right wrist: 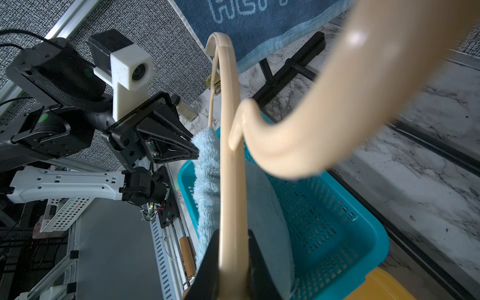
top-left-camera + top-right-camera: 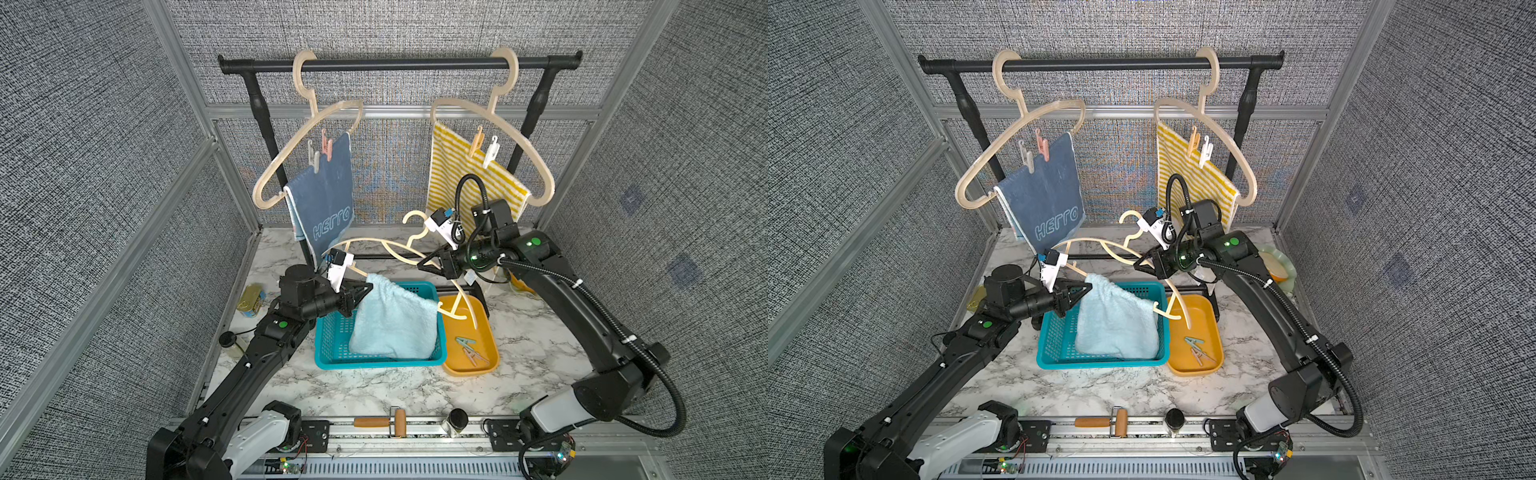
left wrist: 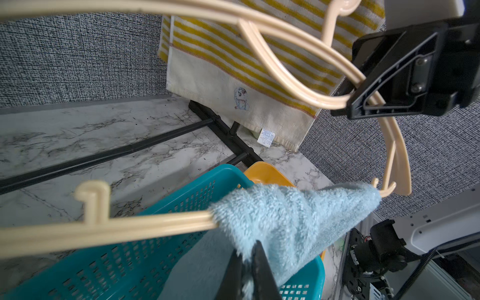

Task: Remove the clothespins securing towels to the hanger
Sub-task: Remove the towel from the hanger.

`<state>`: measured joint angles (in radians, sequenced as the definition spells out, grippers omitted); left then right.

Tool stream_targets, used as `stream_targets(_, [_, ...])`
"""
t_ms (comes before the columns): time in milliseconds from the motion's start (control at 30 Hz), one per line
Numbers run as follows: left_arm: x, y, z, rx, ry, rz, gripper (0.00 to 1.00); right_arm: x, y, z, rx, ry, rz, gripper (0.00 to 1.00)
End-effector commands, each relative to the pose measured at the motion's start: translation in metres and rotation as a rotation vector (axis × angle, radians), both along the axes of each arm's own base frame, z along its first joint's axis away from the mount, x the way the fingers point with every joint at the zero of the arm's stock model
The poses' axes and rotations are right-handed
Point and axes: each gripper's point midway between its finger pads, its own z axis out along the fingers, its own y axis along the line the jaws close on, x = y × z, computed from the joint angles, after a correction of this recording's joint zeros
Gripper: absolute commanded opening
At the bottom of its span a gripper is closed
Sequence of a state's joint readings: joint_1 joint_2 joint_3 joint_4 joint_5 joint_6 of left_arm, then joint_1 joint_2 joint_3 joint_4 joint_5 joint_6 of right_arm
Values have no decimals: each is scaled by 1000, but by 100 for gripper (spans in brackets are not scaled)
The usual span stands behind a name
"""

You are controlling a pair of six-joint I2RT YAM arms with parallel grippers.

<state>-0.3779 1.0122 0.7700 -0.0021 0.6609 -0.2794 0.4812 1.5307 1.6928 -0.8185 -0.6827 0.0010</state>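
Aqua terry towel (image 2: pixel 395 328) draped on the loose beige plastic hanger (image 3: pixel 145 225), over the teal slotted basket (image 2: pixel 332 336).
Far L, dark blue "HELLO" towel (image 2: pixel 324 195) hangs pinned by a beige clothespin (image 2: pixel 314 160) and a pink clothespin (image 2: pixel 327 147): long axes near upright, handles up. L gripper (image 2: pixel 369 287) is clamped on the aqua towel's corner; R gripper (image 2: pixel 422 264) is clamped on the loose hanger's frame, prob. so R steadies it while L drags the cloth into the basket. Hanger's long axis runs approx L-R, hook toward the back. Orange plastic tray (image 2: pixel 489 332), just R of the basket, holds a mint-green clothespin (image 2: pixel 465 341) and a pinkish clothespin (image 2: pixel 475 356), flat, angled to each other. Far R, yellow-and-white striped towel (image 2: pixel 457 174) is pinned by an orange clothespin (image 2: pixel 476 143) and a white clothespin (image 2: pixel 490 151), handles up, tilted.
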Motion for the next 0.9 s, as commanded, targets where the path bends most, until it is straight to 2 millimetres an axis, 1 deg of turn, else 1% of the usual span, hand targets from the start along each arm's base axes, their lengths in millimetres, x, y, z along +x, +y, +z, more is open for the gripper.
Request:
stream_targets(0, [2,4,8,13,-47,22,0,10,1,7,8,-48,-19,0])
stream_targets(167, [3,9,10,41,-57,49,0,13,-1,0,-18,-43,-32,0])
stream_targets(267, [3,13,16,55,-75,70,0,20,-7,-12,-71,-42,-70,0])
stream_targets(367, [0,18,28,56,-105,96,0,29,-18,-29,-141,-30,-128,0])
stream_targets(467, [-2,25,42,69,-141,130,0,36,-30,-39,-176,-18,-179,0])
stream_targets(567, [-4,33,52,95,-159,167,0,41,-43,-43,-192,-25,-233,0])
stream_targets(733, [-7,51,66,122,-192,259,0,44,-57,-43,-203,-34,-287,0])
stream_targets(867, [-11,54,71,127,-205,264,0,46,-66,-42,-207,-34,-325,0])
